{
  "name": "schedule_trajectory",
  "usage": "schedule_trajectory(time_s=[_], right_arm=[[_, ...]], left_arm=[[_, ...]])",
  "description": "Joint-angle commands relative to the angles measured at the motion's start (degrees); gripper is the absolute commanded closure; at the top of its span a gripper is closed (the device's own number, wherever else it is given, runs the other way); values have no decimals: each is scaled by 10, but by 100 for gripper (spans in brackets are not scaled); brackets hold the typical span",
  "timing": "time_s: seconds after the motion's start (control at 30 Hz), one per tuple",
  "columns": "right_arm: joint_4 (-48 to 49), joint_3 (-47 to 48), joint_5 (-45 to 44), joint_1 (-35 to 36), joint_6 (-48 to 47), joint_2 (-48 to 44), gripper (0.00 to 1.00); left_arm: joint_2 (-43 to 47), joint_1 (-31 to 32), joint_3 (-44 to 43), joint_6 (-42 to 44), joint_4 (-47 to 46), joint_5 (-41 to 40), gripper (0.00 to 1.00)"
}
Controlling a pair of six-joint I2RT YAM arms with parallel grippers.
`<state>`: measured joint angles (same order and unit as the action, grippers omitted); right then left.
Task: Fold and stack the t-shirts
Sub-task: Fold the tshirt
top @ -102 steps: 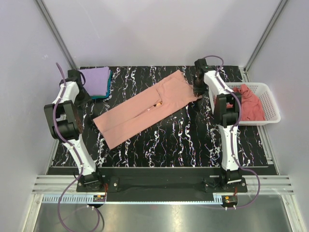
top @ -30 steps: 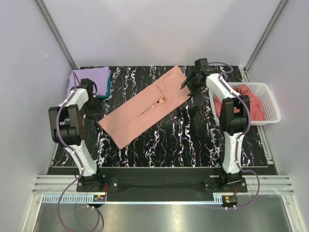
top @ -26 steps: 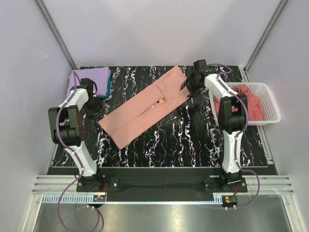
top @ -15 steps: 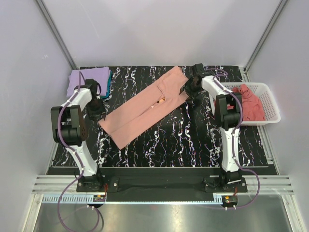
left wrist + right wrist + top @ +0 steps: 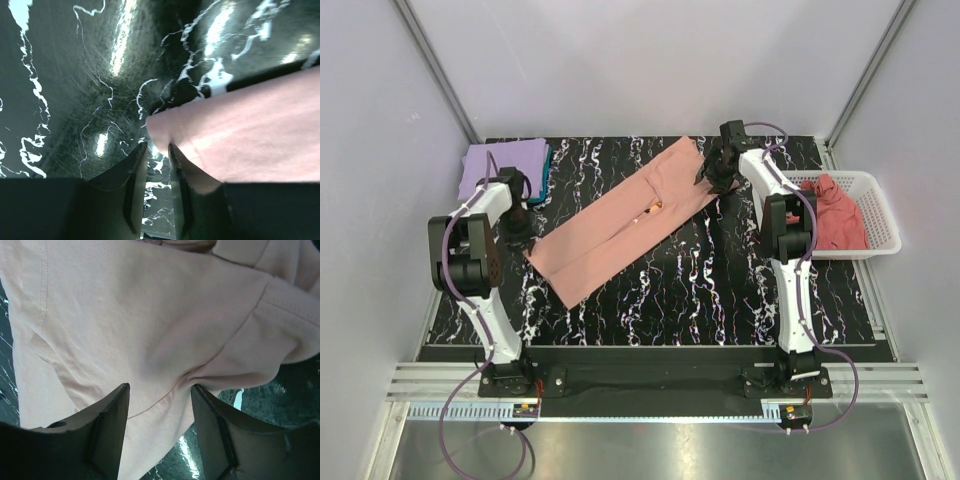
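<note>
The worktop point(image 5: 720, 290) is glossy black, stone-look with white veins, and throws bright glare. The salmon-pink t-shirt point(image 5: 620, 225) is soft, matt, finely woven cloth with stitched seams. The rose-pink t-shirt point(image 5: 835, 215) and the lavender t-shirt point(image 5: 505, 165) look like matt cloth too. The basket point(image 5: 886, 215) is white plastic lattice.

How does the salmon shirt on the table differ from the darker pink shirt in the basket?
The salmon shirt lies flat on the table, folded into a long diagonal strip; the darker pink shirt sits crumpled in the white basket. The salmon shirt is paler, and the darker pink shirt is a deeper rose. A small orange print shows on the salmon shirt; none shows on the darker pink shirt. Both are soft pink cloth, and neither is on the folded pile.
</note>
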<state>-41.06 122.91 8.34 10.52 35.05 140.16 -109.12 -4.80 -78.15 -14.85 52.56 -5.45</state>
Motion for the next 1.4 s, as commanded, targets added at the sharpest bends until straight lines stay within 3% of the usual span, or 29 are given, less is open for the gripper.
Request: schedule_trajectory(time_s=[0.0,0.47,0.63,0.7,0.83,1.07,1.37], right_arm=[[-24,42,9,-4,-51,17,40],[-41,72,-10,-5,-125,33,40],[-40,68,5,-7,-126,35,40],[-38,62,8,-7,-124,32,40],[-31,54,6,-7,-116,27,40],[-15,63,15,-8,-114,31,40],[-28,63,-43,-14,-185,43,39]], left_arm=[[-23,2,-18,-4,19,-41,73],[1,19,18,-69,28,-122,70],[88,18,-13,-60,22,-60,66],[109,21,-14,-43,-20,33,67],[60,32,-19,-52,-33,81,74],[-28,32,-18,-42,-54,10,79],[-36,37,48,-83,-56,-34,79]])
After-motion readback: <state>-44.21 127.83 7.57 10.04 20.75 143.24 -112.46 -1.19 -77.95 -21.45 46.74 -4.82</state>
